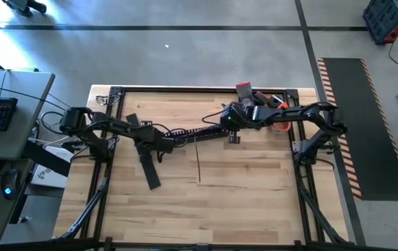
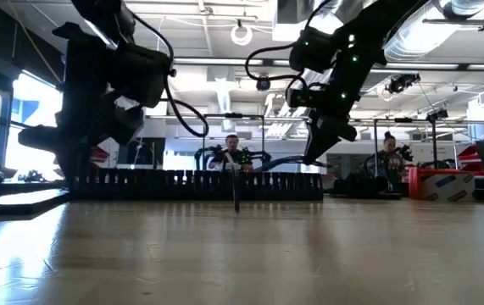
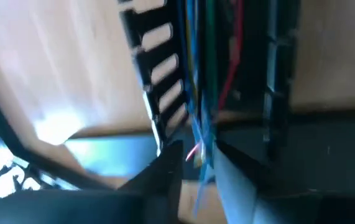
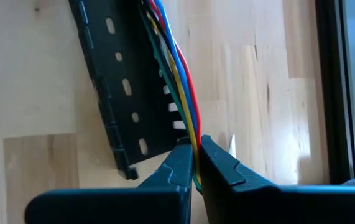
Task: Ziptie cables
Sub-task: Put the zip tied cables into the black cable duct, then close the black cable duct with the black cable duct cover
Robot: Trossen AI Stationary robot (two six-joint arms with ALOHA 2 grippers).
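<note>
The cables (image 4: 176, 74) are thin red, blue, yellow and green wires lying in the channel of a long black slotted bar (image 1: 195, 132) across the table's middle. My right gripper (image 4: 197, 163) is shut on them just past the bar's right end (image 1: 225, 130); the low view shows it (image 2: 316, 154) pointing down. My left gripper (image 3: 199, 171) is at the bar's left end (image 1: 165, 141), fingers a little apart, with the cables (image 3: 197, 93) running between them. A thin dark strip (image 1: 199, 160) lies on the wood nearer the front. My right gripper pinches the cable bundle (image 4: 195, 144) between its two fingers where it leaves the bar's end. The fingers slant down from the table's far right. From the fingers the cables run on into the bar's channel. My left gripper's fingers (image 3: 165, 177) stand on either side of the cables; whether they touch them I cannot tell.
A flat black piece (image 1: 148, 169) lies slantwise on the wood in front of the left gripper. Red and orange tools (image 1: 268, 104) sit at the far right corner. A black frame (image 1: 115, 90) borders the table. People sit in the room beyond (image 2: 231, 151).
</note>
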